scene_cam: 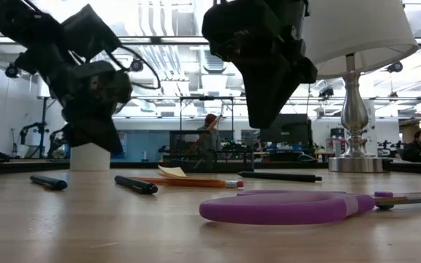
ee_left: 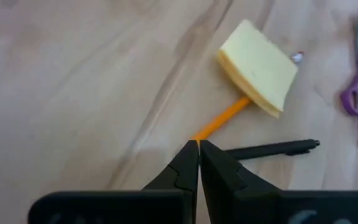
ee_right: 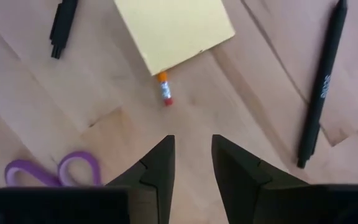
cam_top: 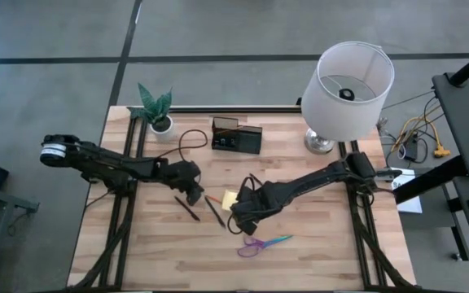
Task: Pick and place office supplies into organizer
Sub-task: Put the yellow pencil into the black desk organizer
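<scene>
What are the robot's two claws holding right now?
Nothing. The left gripper is shut with nothing between its fingers, above the table near the orange pencil. The right gripper is open over bare wood near the yellow sticky notes.

The sticky-note pad (ee_right: 174,28) lies on the orange pencil (ee_right: 164,88), hiding all but the eraser end in the right wrist view. There the scissors (ee_right: 55,171) show only their purple loops, and a dark pen (ee_right: 62,25) is cut off. From above, the organizer (cam_top: 236,137) compartments are too small to read.
</scene>
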Controlling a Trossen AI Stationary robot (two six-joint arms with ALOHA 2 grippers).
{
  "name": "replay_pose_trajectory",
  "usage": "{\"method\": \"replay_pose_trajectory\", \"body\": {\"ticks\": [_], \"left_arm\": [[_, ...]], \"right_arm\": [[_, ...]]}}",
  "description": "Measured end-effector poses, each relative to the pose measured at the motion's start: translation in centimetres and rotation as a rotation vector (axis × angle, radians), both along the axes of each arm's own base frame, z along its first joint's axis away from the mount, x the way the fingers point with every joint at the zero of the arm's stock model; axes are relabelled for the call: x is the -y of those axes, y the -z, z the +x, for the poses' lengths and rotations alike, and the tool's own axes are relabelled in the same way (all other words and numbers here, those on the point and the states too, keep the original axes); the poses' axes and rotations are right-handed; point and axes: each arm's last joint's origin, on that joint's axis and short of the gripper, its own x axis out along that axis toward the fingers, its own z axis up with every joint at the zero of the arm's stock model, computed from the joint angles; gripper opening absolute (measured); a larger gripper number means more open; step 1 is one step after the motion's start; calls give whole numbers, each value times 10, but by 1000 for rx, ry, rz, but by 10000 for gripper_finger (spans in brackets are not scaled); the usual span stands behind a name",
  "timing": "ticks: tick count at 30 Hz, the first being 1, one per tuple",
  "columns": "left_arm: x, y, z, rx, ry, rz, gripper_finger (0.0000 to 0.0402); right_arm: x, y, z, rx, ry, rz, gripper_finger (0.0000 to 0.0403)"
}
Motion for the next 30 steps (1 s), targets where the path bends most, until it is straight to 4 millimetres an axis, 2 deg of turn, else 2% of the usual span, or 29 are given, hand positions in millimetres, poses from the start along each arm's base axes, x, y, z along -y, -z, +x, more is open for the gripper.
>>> {"method": "replay_pose_trajectory", "body": {"ticks": [8,16,22,30], "left_arm": [[3,5,-2,6,241,126,0],[3,7,-1,54,285,174,0],[3,23,2,-24,249,118,0],[3,26,11,-2,-1,-120,0]], "right_arm": [[9,0,2,-8,-41,-14,97],[12,0,3,-9,-50,-18,98],[16,4,1,-27,-50,-22,92],[20,7,1,-38,-29,-21,90]]}}
